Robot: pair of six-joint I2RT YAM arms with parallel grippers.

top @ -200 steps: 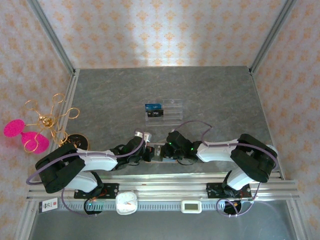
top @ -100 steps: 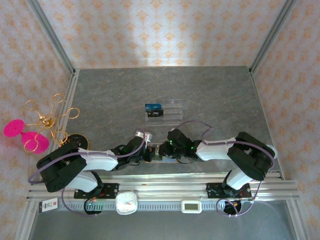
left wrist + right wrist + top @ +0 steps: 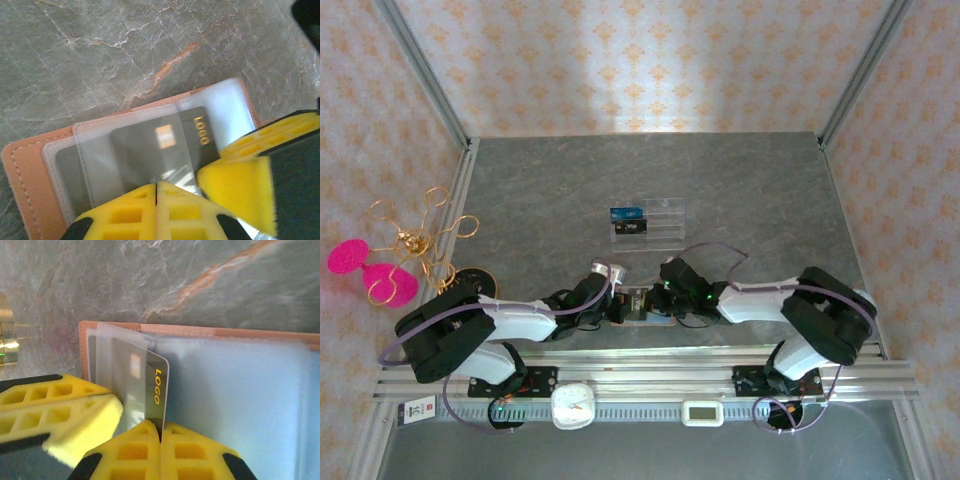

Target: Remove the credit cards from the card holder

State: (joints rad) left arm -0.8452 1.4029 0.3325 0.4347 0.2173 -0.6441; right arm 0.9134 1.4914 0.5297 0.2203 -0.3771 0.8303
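From the top camera, you had both arms meeting at the near edge of the table (image 3: 740,190), with the left gripper (image 3: 617,309) and right gripper (image 3: 660,300) flanking the open card holder (image 3: 642,306). The clear rack (image 3: 665,222) stood well apart, farther back, holding a blue card (image 3: 626,213) and a darker card (image 3: 632,228), their marks too small to read. On your left wrist camera, the left pads were pressed together at the edge of a clear sleeve (image 3: 125,145); you could not tell whether they nipped it. A dark credit card (image 3: 195,142) reading "LOGO" in gold stuck out of that sleeve. On your right wrist camera, the right pincer was clamped on that card's corner, beside the pale blue pocket (image 3: 235,400).
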